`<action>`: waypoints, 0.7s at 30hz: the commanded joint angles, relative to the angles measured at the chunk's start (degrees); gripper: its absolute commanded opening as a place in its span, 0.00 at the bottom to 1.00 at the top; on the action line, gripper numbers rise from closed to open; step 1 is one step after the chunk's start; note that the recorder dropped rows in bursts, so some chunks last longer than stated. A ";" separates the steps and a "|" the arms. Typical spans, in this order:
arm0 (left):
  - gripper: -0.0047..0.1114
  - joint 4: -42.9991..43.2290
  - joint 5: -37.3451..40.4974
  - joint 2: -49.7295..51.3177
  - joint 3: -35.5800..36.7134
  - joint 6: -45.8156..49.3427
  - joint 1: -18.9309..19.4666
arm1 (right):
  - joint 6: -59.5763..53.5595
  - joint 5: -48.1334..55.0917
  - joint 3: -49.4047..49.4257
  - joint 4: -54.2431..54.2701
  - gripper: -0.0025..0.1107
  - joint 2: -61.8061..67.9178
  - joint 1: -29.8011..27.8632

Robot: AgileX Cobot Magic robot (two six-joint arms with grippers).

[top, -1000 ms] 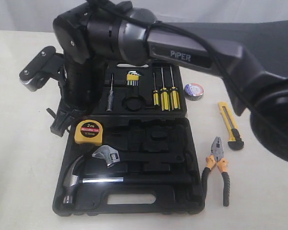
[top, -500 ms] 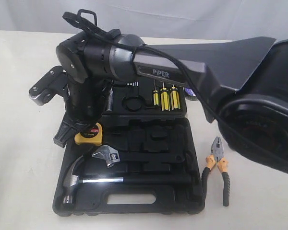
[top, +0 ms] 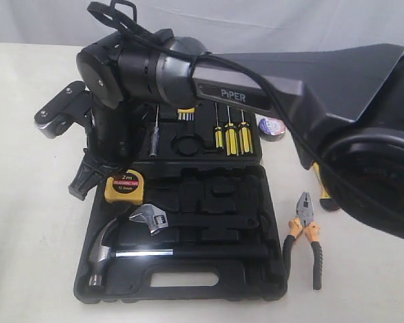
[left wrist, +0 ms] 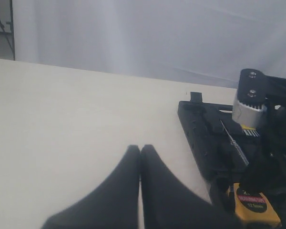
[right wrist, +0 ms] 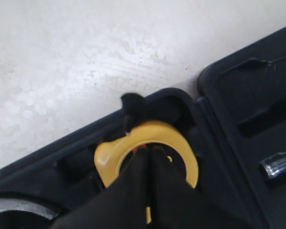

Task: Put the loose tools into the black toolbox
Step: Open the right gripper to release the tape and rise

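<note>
An open black toolbox (top: 188, 281) is set on the pale table (top: 27, 256). Beside it, on the right of the exterior view, pliers (top: 304, 232) are laid on the bare surface. A tape roll (top: 272, 126) is seen farther back, and a knife (top: 323, 195) is partly hidden between them.

The toolbox (top: 256, 284) is moulded in matt black plastic; the hammer (top: 102, 256) is made of glossy polished steel; the worktop (top: 27, 235) is finished matt.
</note>
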 commanded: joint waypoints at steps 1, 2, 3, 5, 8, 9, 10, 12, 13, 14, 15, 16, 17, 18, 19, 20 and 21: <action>0.04 0.14 -0.03 0.23 -0.30 -0.07 -0.33 | 0.23 -0.86 0.09 0.79 0.02 1.03 -0.21; 0.04 0.14 -0.03 0.23 -0.30 -0.07 -0.33 | 0.23 -0.99 0.09 1.11 0.02 1.29 -0.21; 0.04 0.14 -0.03 0.23 -0.30 -0.07 -0.33 | 0.23 -1.28 0.09 1.44 0.02 1.52 -0.21; 0.04 0.16 0.08 0.23 -0.30 -0.07 -0.33 | 0.32 -1.28 0.09 1.66 0.02 1.78 -0.21; 0.04 0.16 0.08 0.23 -0.30 -0.07 -0.33 | 0.08 -0.62 0.09 3.20 0.02 1.89 -0.21; 0.04 0.16 0.08 0.23 -0.30 -0.07 -0.33 | -0.03 -0.48 0.09 3.95 0.02 1.89 -0.21; 0.04 0.16 0.08 0.23 -0.30 -0.07 -0.33 | -0.27 -0.48 0.09 4.87 0.02 1.89 -0.21; 0.04 0.16 0.08 0.23 -0.30 -0.07 -0.33 | -0.62 -0.48 0.09 7.41 0.02 2.21 -0.21; 0.04 0.16 0.08 0.23 -0.30 -0.07 -0.33 | -1.30 -0.27 0.09 8.76 0.02 2.44 -0.21; 0.04 0.16 0.08 0.23 -0.30 -0.07 -0.33 | -1.69 0.03 0.09 9.90 0.02 2.72 -0.21; 0.04 0.16 0.08 0.23 -0.30 -0.07 -0.33 | -1.84 0.47 0.09 10.39 0.02 3.17 -0.21; 0.04 0.16 0.08 0.23 -0.30 -0.07 -0.33 | -1.84 0.47 0.09 10.77 0.02 3.66 -0.21; 0.04 0.16 0.08 0.23 -0.30 -0.07 -0.33 | -1.84 0.47 0.09 10.77 0.02 3.93 -0.21; 0.04 0.16 0.08 0.23 -0.30 -0.07 -0.33 | -1.72 0.25 0.09 10.59 0.02 3.92 -0.21; 0.04 0.16 0.08 0.23 -0.30 -0.07 -0.33 | -1.59 0.25 0.09 10.22 0.02 3.92 -0.21; 0.04 0.16 0.08 0.23 -0.30 -0.07 -0.33 | -1.59 0.25 0.09 9.83 0.02 3.65 -0.21; 0.04 0.16 0.08 0.23 -0.30 -0.07 -0.33 | -1.59 0.25 0.09 9.48 0.02 3.23 -0.21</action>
